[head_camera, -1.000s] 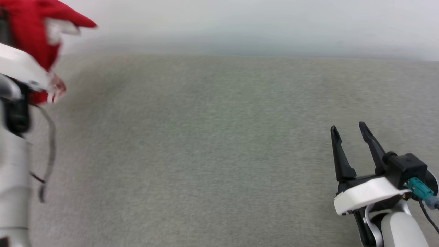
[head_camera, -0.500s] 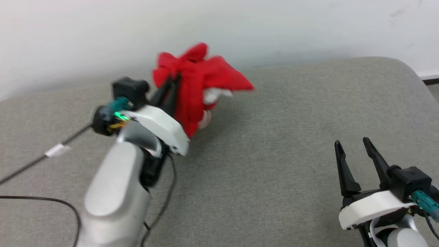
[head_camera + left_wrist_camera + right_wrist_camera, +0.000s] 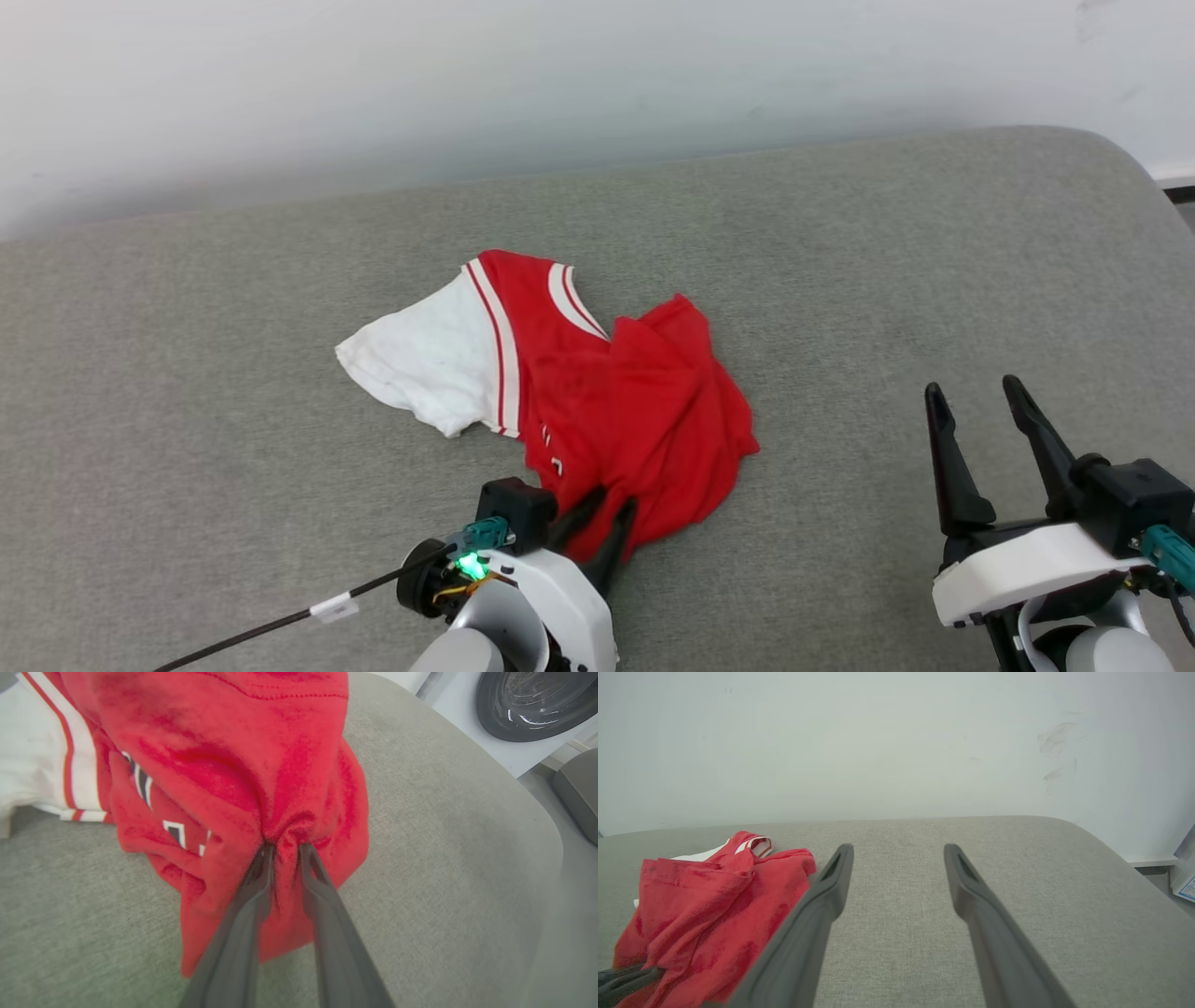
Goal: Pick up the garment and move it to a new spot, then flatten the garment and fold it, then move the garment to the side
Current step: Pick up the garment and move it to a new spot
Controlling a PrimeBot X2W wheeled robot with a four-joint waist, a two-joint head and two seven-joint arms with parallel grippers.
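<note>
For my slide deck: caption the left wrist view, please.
Left gripper releasing a bunched fold of the red garment on the grey upholstered surface.

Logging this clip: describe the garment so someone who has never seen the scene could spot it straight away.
A wide grey fabric surface runs along a white wall. Near its middle lies the garment, a crumpled red shirt whose near edge the left tool is releasing. One white sleeve with red-and-white striped trim sets it apart from the plain grey around it.
</note>
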